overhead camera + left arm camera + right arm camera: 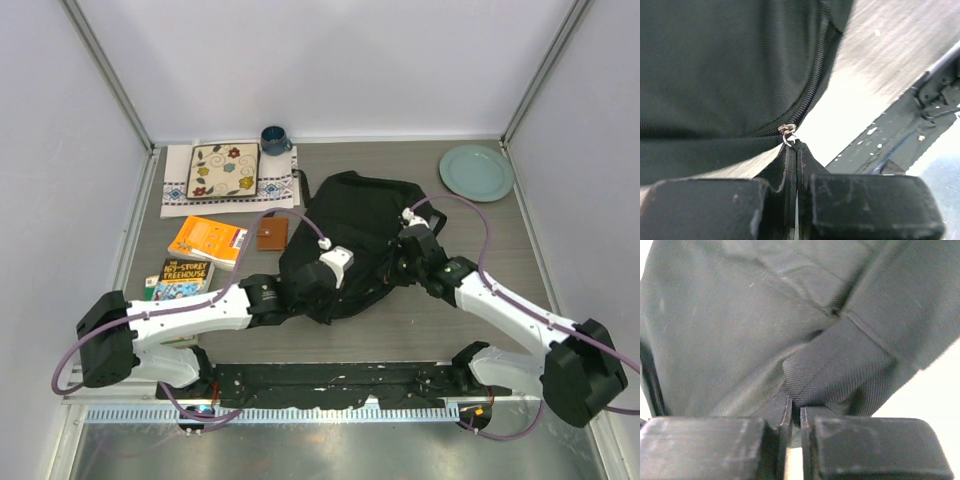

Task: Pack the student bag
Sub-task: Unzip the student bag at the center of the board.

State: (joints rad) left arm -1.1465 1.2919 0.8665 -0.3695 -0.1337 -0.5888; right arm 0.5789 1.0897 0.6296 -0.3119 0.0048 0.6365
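Note:
The student bag (360,225) is a large black fabric backpack lying in the middle of the table. My left gripper (322,290) is at its near left edge. In the left wrist view this gripper (797,147) is shut on the zipper pull, whose metal ring (787,134) shows just beyond the tips. The zipper track (812,90) runs up and away from it. My right gripper (398,258) is at the bag's right side. In the right wrist view it (796,410) is shut on a fold of the bag's fabric (835,375).
Left of the bag lie an orange book (207,240), a Treehouse book (180,278) and a small brown square case (272,234). At the back left are a patterned pad (224,170) on a cloth and a blue mug (274,140). A green plate (476,172) sits back right.

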